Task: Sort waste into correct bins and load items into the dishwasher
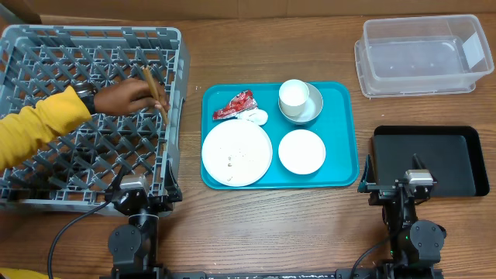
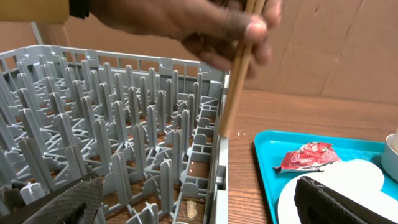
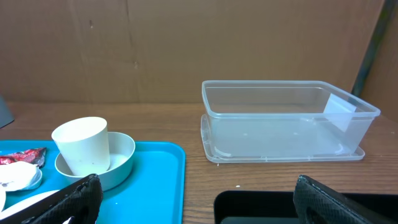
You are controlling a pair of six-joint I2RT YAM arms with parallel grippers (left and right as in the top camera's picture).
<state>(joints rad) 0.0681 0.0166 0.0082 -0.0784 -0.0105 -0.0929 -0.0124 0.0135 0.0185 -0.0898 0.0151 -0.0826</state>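
Observation:
A person's hand holds the wooden chopsticks upright over the grey dishwasher rack, near its right wall; they also cross the left wrist view as chopsticks. On the teal tray lie the red wrapper, a white scrap, a large plate with a few crumbs, a small bowl, and a cup standing in a second bowl. My left gripper is open at the rack's near corner. My right gripper is open beside the black tray. Both hold nothing.
The clear tub stands at the back right, behind the black tray. The person's yellow-sleeved arm reaches across the rack from the left. Bare wood table lies between the rack and the teal tray.

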